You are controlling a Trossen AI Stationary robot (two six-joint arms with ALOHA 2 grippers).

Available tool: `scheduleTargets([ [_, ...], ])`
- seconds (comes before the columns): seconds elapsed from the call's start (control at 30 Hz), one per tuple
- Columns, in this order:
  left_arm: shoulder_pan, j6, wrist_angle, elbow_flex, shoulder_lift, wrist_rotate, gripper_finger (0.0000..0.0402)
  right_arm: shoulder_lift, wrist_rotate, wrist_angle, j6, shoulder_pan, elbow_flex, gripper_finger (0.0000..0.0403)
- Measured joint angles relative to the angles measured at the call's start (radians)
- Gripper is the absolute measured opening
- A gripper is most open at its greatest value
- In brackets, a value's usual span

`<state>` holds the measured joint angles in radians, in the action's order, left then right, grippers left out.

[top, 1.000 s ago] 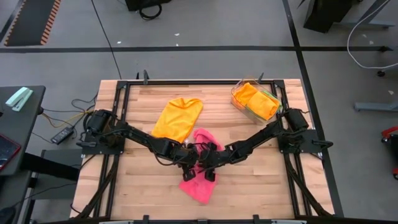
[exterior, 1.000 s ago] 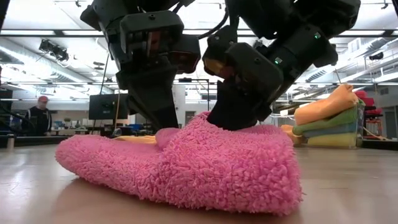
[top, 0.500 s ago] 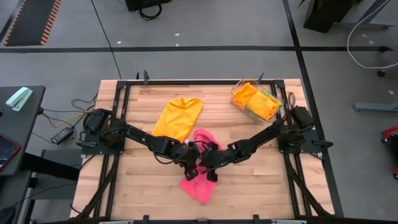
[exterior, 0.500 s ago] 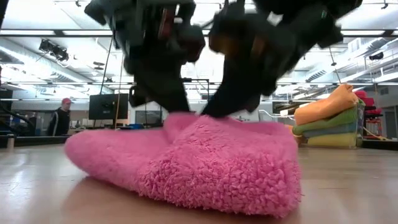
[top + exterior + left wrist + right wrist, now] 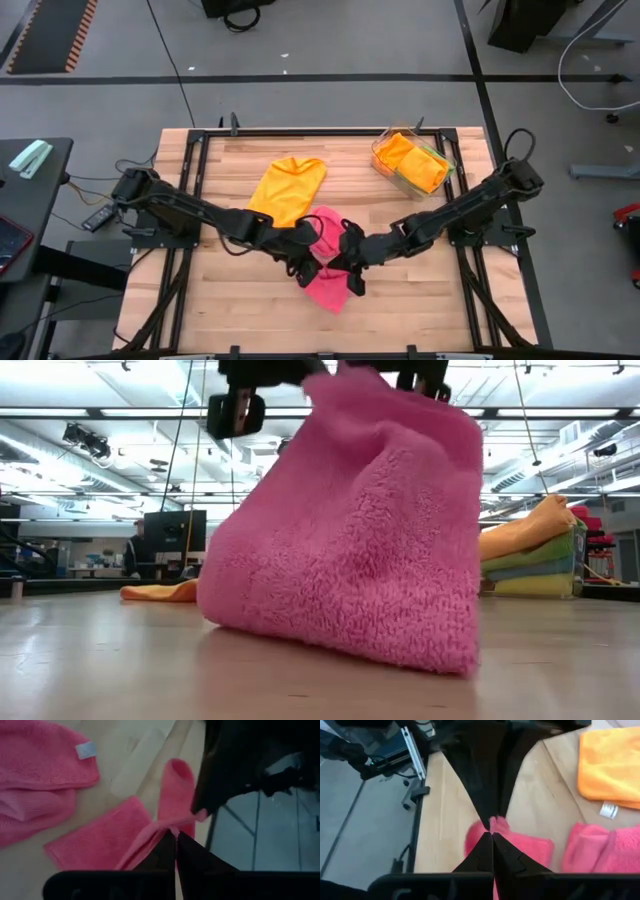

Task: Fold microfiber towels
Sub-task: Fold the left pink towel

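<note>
A pink microfiber towel (image 5: 325,240) is at the table's middle. In the low view the pink towel (image 5: 350,530) is drawn up into a peak, with its lower end on the wood. My left gripper (image 5: 176,837) and my right gripper (image 5: 492,837) are both shut on the towel's top, tip to tip. In the high view the left gripper (image 5: 306,268) and the right gripper (image 5: 350,280) stand over the towel's middle. An orange towel (image 5: 287,188) lies flat farther back. My left gripper pinches a bunched bit of the pink towel's raised edge (image 5: 165,826) between its two fingers, slanting down from the table's left. The cloth hangs below, and its lower part (image 5: 330,630) rests on the table. My right gripper pinches the raised edge (image 5: 496,824) right beside the left gripper's hold, slanting down from the table's right. The cloth hangs below the fingers. How many layers it has cannot be told.
A clear tray (image 5: 384,158) at the far right holds folded orange, yellow and green towels (image 5: 415,162); the same stack (image 5: 530,550) shows in the low view. The orange towel (image 5: 160,592) lies behind the pink one. Bare wood lies along the near edge.
Both grippers have risen, taking the pink towel's top with them. The towel, a low heap on the table a second ago, now stands drawn up into a tall hanging peak. Its lower end has stayed on the wood.
</note>
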<state>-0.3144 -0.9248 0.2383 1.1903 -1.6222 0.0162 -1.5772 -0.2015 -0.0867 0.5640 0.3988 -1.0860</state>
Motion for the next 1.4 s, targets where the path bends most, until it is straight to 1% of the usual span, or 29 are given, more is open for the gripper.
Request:
scheduleTargets([
  [0.1,-0.003,-0.033,-0.006,0.005,0.001,0.017,0.0009,-0.019,-0.006,-0.041,0.007,0.004,-0.063,0.0000],
  [0.17,-0.004,-0.059,0.002,0.005,0.001,0.032,0.0016,-0.027,-0.015,-0.103,0.032,0.010,-0.084,0.0000],
  [0.2,-0.005,-0.065,0.014,0.005,0.001,0.040,0.0020,-0.034,-0.024,-0.099,0.046,0.011,-0.093,0.0000],
  [0.3,-0.005,-0.079,0.004,0.004,0.001,0.049,0.0026,-0.041,-0.033,-0.123,0.077,0.018,-0.090,0.0000],
  [0.53,-0.013,-0.052,-0.007,0.004,0.000,0.051,0.0012,-0.066,-0.037,-0.123,0.130,0.030,-0.088,0.0000],
  [0.73,-0.015,-0.042,-0.004,0.004,0.000,0.051,0.0040,-0.075,-0.054,-0.115,0.148,0.030,-0.088,0.0000],
  [0.9,-0.020,-0.048,-0.002,0.004,0.000,0.051,0.0048,-0.075,-0.102,-0.113,0.197,0.031,-0.088,0.0000],
  [1.03,-0.028,-0.048,0.001,0.004,-0.001,0.050,0.0042,-0.075,-0.110,-0.106,0.221,0.030,-0.088,0.0000],
  [1.23,-0.039,-0.039,0.005,0.004,-0.001,0.050,0.0021,-0.068,-0.133,-0.102,0.253,0.030,-0.088,0.0000],
  [1.4,-0.039,-0.033,0.005,0.004,-0.001,0.050,0.0015,-0.075,-0.111,-0.061,0.256,0.031,-0.088,0.0000],
])
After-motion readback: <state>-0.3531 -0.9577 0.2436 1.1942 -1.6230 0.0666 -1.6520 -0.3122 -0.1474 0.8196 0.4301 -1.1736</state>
